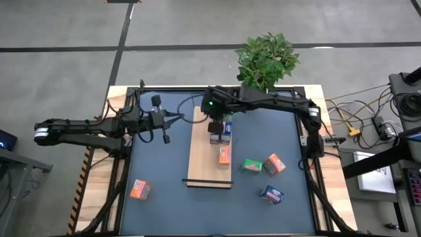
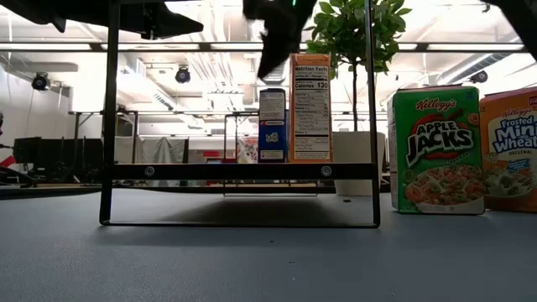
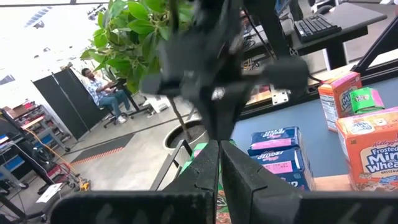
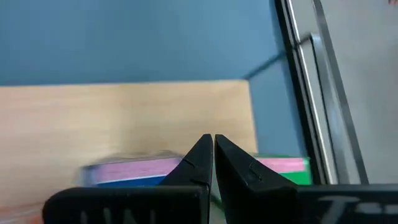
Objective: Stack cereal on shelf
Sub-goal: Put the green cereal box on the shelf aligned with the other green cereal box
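While the left gripper (image 1: 172,118) waits at about nine o'clock from the board, off its left edge and above the blue mat (image 1: 158,204), the right gripper (image 1: 215,126) hangs over the far end of the shelf (image 1: 200,164). Both grippers have their fingers pressed together, and neither holds anything, as each wrist view shows the tips meeting with nothing between them.

Just beneath the right gripper, a blue box (image 1: 225,134) stands on the shelf with a green box (image 4: 292,167) close against it; from the right wrist view their pink tops sit directly below the closed fingertips. I judge the arm has set a box here and is placed above it to clear the row. An orange box (image 1: 224,155) lies on the shelf toward six o'clock from that pair, so the row appears to build from the far end forward.

The rest of the cereal is off the shelf: a green box (image 1: 250,166) and an orange box (image 1: 275,164) touching at about four o'clock, a blue box (image 1: 271,195) nearer five o'clock, and an orange box (image 1: 139,189) at about eight o'clock.
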